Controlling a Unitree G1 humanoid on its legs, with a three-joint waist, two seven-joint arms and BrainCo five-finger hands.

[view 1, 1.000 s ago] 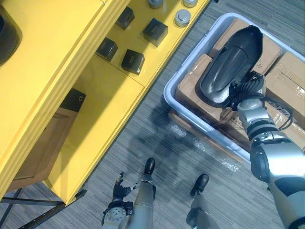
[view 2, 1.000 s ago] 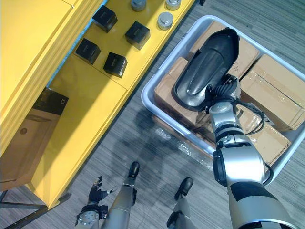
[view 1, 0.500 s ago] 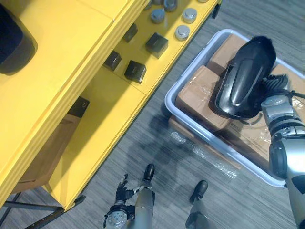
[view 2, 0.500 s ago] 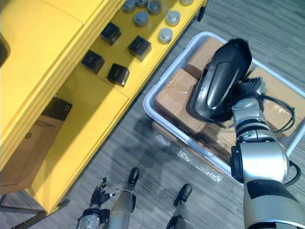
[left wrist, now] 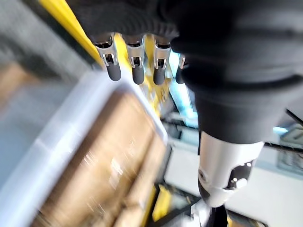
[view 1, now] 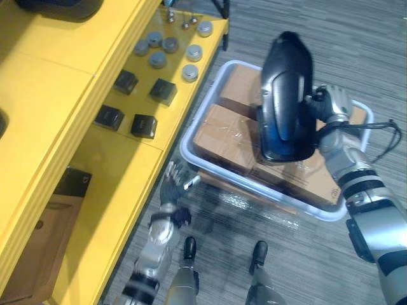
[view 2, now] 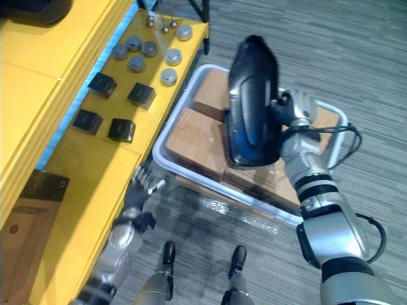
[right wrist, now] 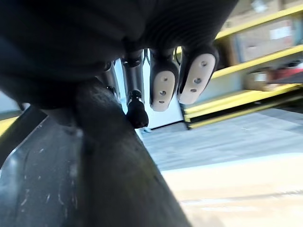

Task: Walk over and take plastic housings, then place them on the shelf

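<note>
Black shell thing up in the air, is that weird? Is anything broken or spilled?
Nothing looks broken or spilled. The black housing is held up over the grey bin of cardboard boxes because the right hand grips its side. The left hand hangs open.

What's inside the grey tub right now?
Cardboard boxes fill the tub. The black housing, held in the right hand, covers their middle; anything beneath the boxes is hidden.

Yellow shelf (view 1: 124, 181) with black boxes (view 1: 144, 126) and grey round caps (view 1: 189, 72)
</note>
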